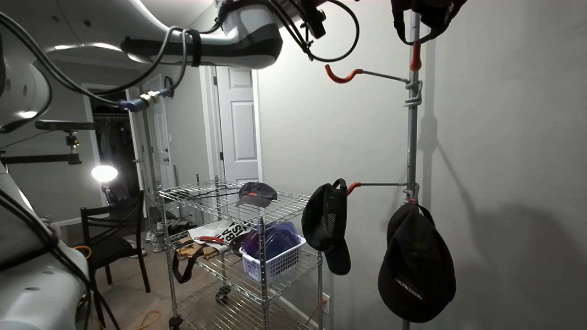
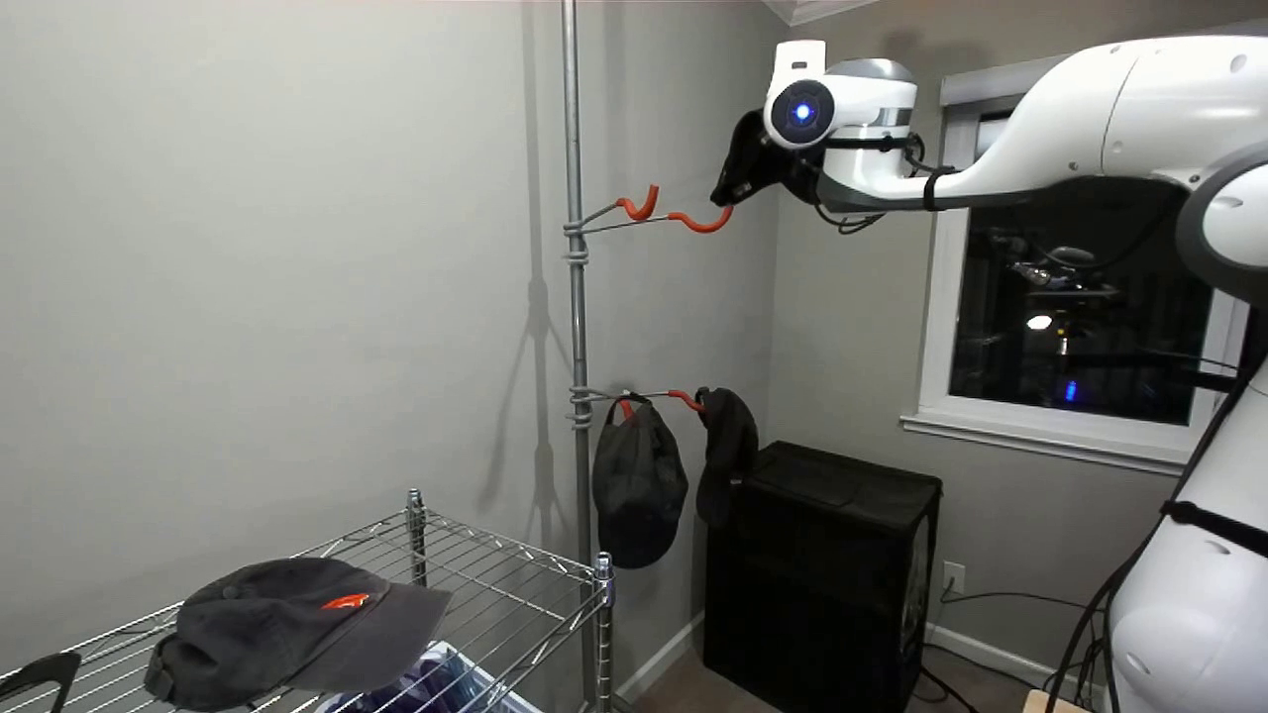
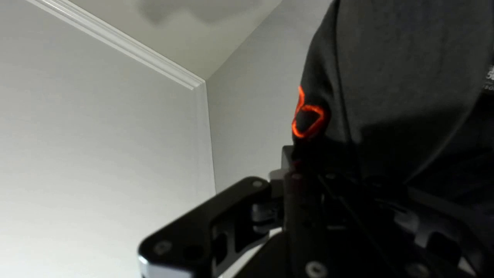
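One black cap (image 3: 405, 77) is pinched in the tightly clenched hand (image 3: 307, 170), spreading out ahead of it, with orange stitching (image 3: 320, 116) just beside the grip. Below the hand, a red hook (image 2: 701, 228) stands close under the cap; whether they touch cannot be told. Farther beneath hang a dark cap (image 2: 639, 485) and another cap (image 2: 728, 446). The pinched one should handle as light, soft and hard to damage, its cloth likely to sag or swivel about a single hold. Gripping across the seam (image 3: 339, 85) seems steadier than on the thin back strap (image 1: 400, 27).
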### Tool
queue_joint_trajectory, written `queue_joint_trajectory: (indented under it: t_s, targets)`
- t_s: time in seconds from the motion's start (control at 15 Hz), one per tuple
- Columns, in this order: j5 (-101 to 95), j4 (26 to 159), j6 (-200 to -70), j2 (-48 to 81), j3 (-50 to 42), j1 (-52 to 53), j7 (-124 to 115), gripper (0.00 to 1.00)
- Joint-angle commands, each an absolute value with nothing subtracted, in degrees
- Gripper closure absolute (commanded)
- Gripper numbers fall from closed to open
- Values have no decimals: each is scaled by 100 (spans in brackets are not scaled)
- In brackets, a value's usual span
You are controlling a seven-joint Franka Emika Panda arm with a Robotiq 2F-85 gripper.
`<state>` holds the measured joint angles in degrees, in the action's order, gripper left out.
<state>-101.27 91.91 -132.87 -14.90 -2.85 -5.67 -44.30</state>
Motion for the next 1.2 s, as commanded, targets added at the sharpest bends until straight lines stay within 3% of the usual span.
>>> queue_joint_trajectory:
  t_s: [0.0, 0.67, 1.13]
  targets:
    - [-10409, 9364, -13163, -1470, -304, -499, -4609, 98]
    - [-10614, 9899, -13272, -1778, -430, -511, -4289, 98]
    - [-10132, 10599, -13463, -2174, -506, -426, -2339, 98]
